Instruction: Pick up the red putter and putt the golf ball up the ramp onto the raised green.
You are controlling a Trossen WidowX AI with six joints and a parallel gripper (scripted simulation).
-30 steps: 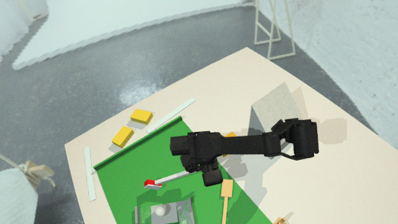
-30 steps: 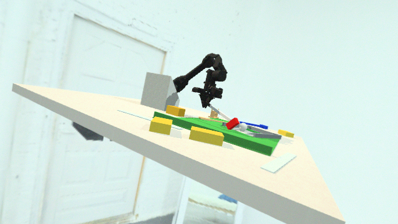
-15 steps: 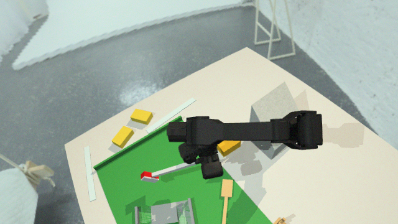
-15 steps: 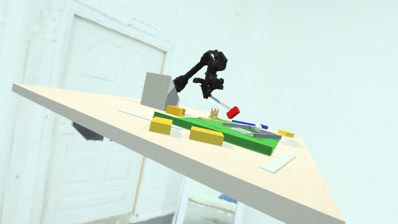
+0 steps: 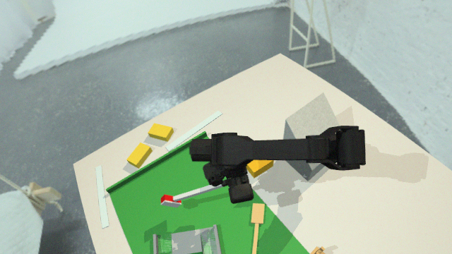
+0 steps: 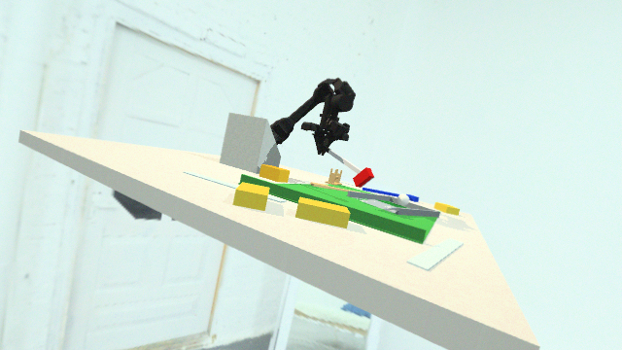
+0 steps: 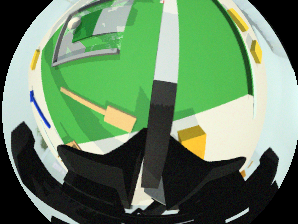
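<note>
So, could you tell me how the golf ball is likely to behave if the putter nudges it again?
The golf ball is a smooth white sphere, so it would probably roll at a light touch. It appears to sit by the grey raised structure, whose edges may check it. The gripper holds the putter raised above the mat, well clear of it.

Your arm (image 5: 279,149) is matte black all over, with no markings you can make out. You see a long, flat-sided forearm link flaring into blocky housings at both ends, rounded joint casings at the wrist, and a chunky black gripper (image 6: 325,147).
</note>
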